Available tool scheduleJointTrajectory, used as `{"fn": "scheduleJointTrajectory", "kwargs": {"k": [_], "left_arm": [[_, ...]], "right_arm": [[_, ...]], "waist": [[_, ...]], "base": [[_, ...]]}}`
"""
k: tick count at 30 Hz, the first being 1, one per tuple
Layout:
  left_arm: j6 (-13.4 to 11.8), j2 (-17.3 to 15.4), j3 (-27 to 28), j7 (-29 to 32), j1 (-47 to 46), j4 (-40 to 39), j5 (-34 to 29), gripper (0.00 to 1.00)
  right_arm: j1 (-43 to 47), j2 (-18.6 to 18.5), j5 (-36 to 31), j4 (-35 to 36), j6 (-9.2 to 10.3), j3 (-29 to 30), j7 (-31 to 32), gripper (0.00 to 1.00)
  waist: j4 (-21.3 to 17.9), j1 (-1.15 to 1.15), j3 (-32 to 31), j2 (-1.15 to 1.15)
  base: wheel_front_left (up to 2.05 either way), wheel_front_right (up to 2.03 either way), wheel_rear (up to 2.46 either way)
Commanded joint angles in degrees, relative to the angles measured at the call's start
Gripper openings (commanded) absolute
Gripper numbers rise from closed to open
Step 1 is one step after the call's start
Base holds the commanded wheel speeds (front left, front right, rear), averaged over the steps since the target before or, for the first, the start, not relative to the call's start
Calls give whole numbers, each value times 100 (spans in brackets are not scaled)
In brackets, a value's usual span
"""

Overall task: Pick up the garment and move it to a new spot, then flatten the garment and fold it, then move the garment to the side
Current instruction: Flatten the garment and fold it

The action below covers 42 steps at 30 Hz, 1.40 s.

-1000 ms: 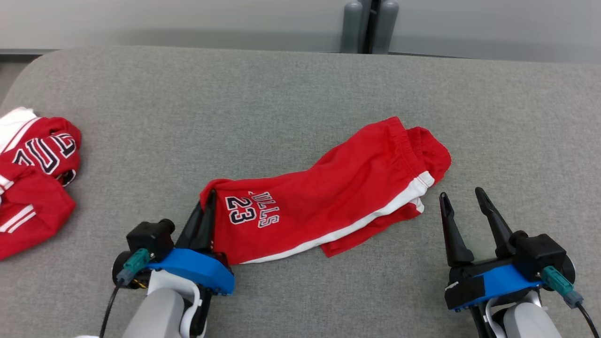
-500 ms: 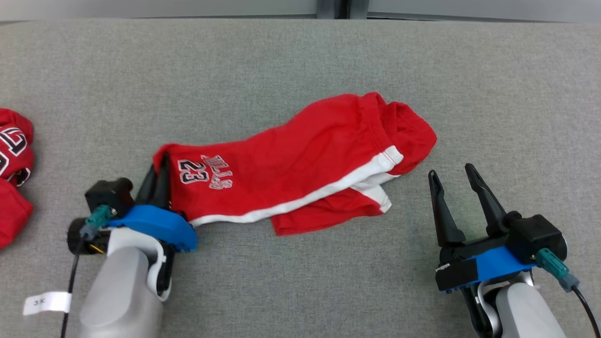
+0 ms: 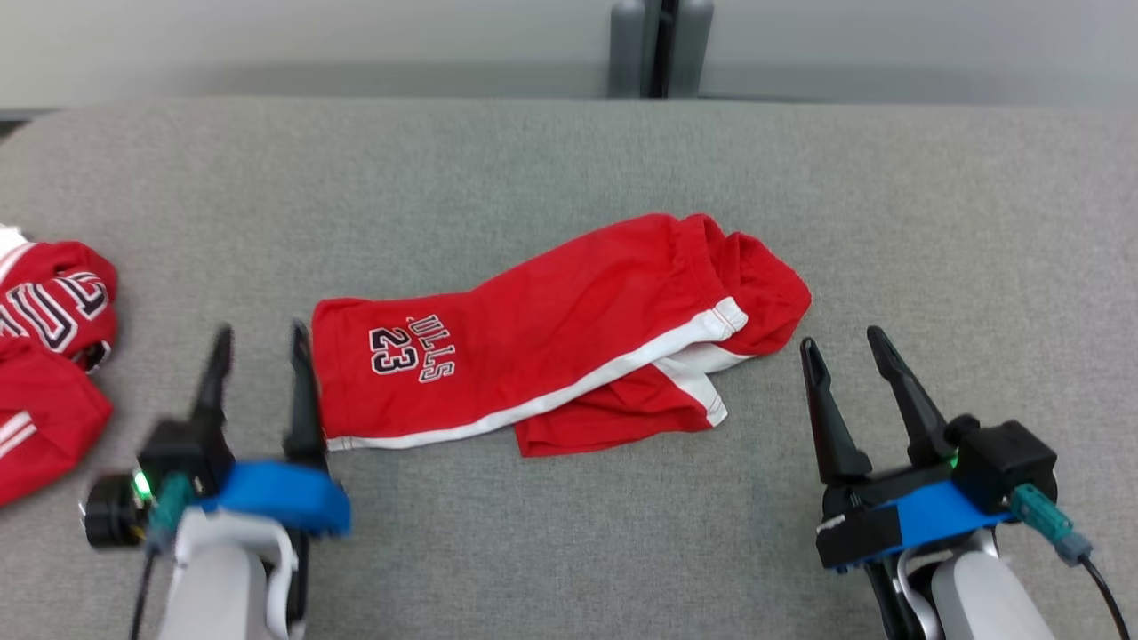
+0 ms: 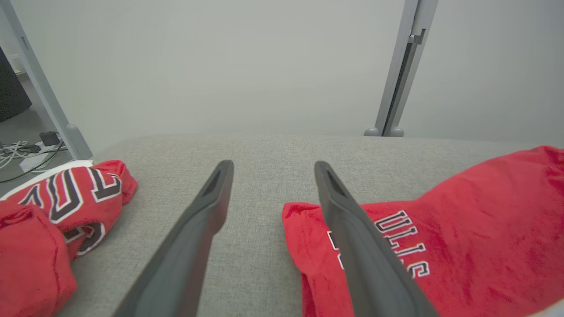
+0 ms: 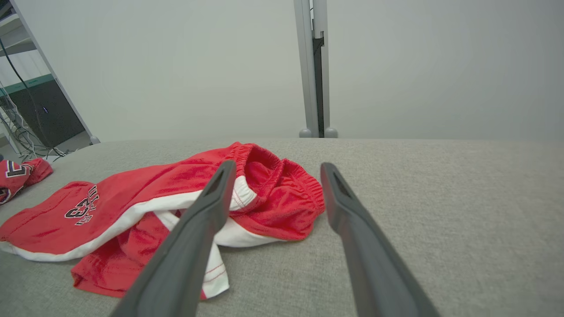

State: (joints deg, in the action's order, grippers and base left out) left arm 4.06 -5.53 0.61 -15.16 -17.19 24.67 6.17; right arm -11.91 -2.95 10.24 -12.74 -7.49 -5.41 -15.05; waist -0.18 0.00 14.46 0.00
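Left gripper point(image 3: 261, 331), spread wide, just left of the garment point(image 3: 551, 329).

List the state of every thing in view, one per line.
Red shorts, lying rumpled on the grey table, not flat, ungripped.
Left gripper, open, empty, beside the shorts' leg hem.
Right gripper, open, empty, near the waistband.
Other red garment, crumpled at the table's left edge.

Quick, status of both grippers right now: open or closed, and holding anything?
Left gripper: open, holding nothing; the red shorts lie rumpled beside it.
Right gripper: open, holding nothing.
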Motion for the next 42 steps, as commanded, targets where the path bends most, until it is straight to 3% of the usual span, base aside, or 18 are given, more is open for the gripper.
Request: {"fn": "scheduleJointTrajectory", "kwargs": {"k": [1,10,18,23,31,37,42], "left_arm": [[51,36,-32,0,283,-93,-44,100],[152,252,-230,0,1443,-352,48,100],[179,259,-476,0,1546,-348,130,100],[183,260,-758,0,1289,-360,167,100],[147,262,-975,0,994,-292,443,100],[149,263,-1007,0,954,-255,449,100],[157,263,-952,0,902,-257,422,100]], "right_arm": [[122,2,51,-30,0,10,-18,100],[673,-1,230,-247,0,191,-18,100],[716,-1,217,-305,0,186,-18,100],[282,0,109,-491,0,6,-18,100],[-660,-7,200,-1380,0,-73,-18,100],[-1179,-38,419,-2013,0,-2,-18,100],[-1249,-27,607,-2089,0,-24,-18,100]], "waist": [[-31,0,-157,0],[175,0,-706,0],[223,0,-705,0],[352,0,-457,0],[666,0,-15,0],[814,0,176,0],[825,0,232,0]], "base": [[0,0,0],[0,0,0],[0,0,0],[0,0,0],[0,0,0],[0,0,0],[0,0,0]]}}
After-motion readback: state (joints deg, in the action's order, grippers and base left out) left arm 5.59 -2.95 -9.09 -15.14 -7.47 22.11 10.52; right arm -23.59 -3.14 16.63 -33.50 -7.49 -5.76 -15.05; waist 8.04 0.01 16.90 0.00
